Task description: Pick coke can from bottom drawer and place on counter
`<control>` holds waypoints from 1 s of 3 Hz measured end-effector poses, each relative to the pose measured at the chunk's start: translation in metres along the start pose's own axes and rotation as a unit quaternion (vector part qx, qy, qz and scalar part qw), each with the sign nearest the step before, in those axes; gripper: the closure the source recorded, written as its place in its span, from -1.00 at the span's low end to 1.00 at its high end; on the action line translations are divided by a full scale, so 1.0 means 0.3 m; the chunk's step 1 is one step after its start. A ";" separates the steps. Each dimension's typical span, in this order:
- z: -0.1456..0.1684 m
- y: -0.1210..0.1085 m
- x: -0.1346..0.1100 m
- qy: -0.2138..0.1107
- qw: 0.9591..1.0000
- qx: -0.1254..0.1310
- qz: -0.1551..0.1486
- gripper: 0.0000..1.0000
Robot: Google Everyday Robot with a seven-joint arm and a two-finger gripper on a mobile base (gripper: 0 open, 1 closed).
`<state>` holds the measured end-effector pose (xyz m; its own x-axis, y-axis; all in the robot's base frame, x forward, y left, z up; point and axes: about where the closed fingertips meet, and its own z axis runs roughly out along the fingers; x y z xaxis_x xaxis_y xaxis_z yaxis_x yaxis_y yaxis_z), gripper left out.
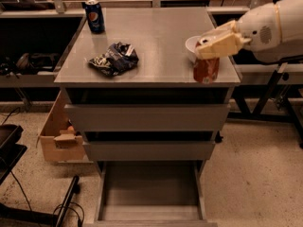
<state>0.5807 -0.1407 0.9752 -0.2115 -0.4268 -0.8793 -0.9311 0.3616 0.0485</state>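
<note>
**A:** Take me across, left to right. What's there?

**B:** Far left, on the floor beside the cabinet, is an open brown cardboard box (59, 138). On the broad flat grey counter (156, 34), a blue Pepsi can (94, 16) stands at the back left corner. A crumpled dark foil snack bag (113, 59) lies nearer the front. You need neither of them.

**A:** And the drawer?

**B:** The wide grey metal bottom drawer (150, 190) is pulled out at the foot of the cabinet, and the can is not in it (the two drawers above are closed or nearly so).

**A:** So where is the can?

**B:** The small reddish-orange coke can (206, 71) is upright above the counter's front right, just in front of a round white bowl (191, 45). Your beige two-finger gripper (207, 55) is clamped over its upper part. The rounded white arm (270, 25) reaches in from the right edge.

**A:** Is it set down?

**B:** No, the base hangs above the counter.

**A:** Which step are you calling?

**B:** The placing step, with the can still being carried. The pick looks finished.

**A:** What does the next move need?

**B:** Keep the fingers shut on the can and raise it over the bowl. The can hangs close to the front edge and to the bowl, so a sideways move could knock it against the bowl.
</note>
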 end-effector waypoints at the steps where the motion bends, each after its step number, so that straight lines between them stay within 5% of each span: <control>1: -0.012 -0.141 -0.157 -0.032 0.999 0.032 0.007 1.00; 2: 0.077 -0.347 -0.290 -0.048 0.996 0.067 0.033 1.00; 3: 0.048 -0.340 -0.321 -0.055 0.996 0.071 0.023 1.00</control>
<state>0.7003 -0.1245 1.0482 -0.2109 -0.3167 -0.9248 -0.8687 0.4945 0.0288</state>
